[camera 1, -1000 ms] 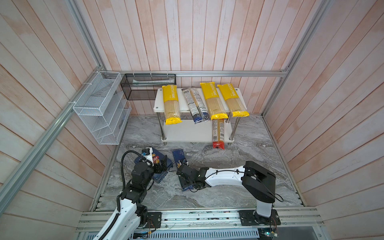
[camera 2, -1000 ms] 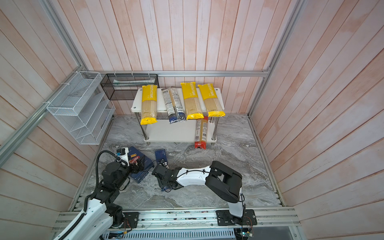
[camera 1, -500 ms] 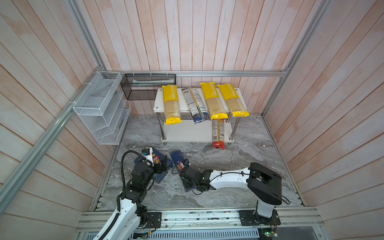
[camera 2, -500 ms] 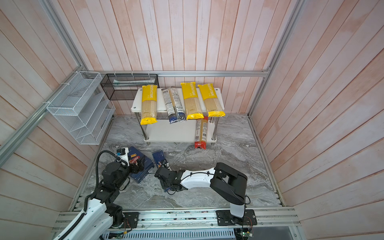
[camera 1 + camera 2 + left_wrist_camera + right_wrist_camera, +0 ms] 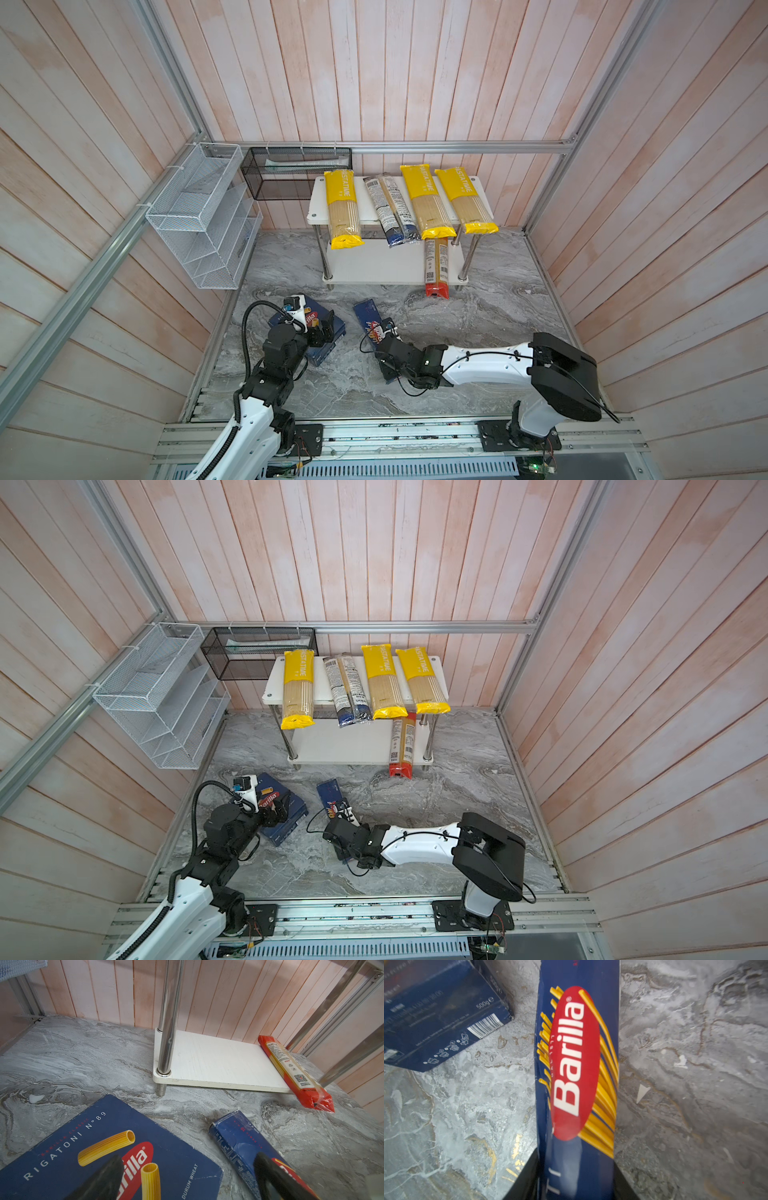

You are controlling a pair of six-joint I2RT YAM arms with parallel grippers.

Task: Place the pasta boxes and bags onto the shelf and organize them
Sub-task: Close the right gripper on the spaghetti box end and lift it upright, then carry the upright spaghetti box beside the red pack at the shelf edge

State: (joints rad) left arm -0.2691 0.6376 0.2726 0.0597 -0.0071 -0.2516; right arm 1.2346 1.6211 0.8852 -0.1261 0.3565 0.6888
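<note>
Now, the narrow spaghetti box [image 5: 577, 1064] is held just off the marble floor [image 5: 478, 332], its long axis running from 11 to 5 o'clock in both top views. Your right gripper [image 5: 575, 1159] is clamped on its 5 o'clock half, a finger pressed to each long side. At the box's 9 o'clock, apart from it, you'll see the wide rigatoni box [image 5: 324, 353], with your left gripper [image 5: 188, 1157] hanging over it, jaws apart and holding nothing. At 12 to 1 o'clock stands the shelf [image 5: 374, 266]. Its lower board carries the red-ended bag [image 5: 436, 266] at the 3 o'clock end, nose past the front edge. The upper board holds three yellow bags [image 5: 343, 208] [image 5: 426, 203] [image 5: 467, 199] and one clear navy-ended bag [image 5: 384, 212] among them, all overhanging the front edge. The white wire organizer [image 5: 195, 216] hangs at 10 o'clock, the black mesh basket [image 5: 266, 187] at 11.
</note>
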